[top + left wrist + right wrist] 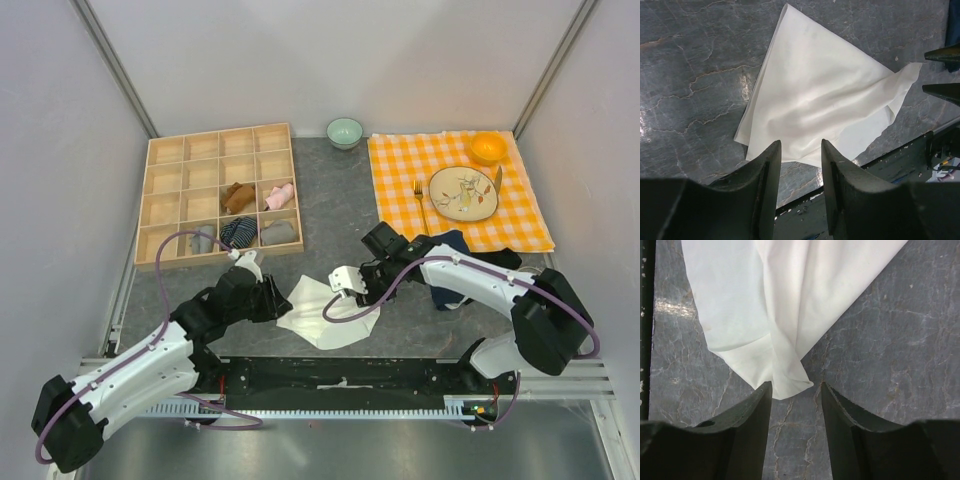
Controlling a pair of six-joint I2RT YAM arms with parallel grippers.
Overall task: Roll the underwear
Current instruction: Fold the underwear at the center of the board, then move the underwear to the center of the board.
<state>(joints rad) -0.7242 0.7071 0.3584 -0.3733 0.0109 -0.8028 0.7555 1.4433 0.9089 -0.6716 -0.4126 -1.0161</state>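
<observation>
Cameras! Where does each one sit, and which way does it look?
Top external: above and behind the arms, looking down at the table; both arms, the left hand and the right hand show.
Left wrist: on the left arm's wrist, looking past its own left hand at the white underwear.
Right wrist: on the right arm's wrist, looking past its own right hand at it from the opposite side.
Shared: both wrist views show the white underwear lying on the grey table.

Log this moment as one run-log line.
item: cream-white cloth underwear, lying unrolled on grey table | left end effector: open, at its edge | right end effector: open, at its corner
</observation>
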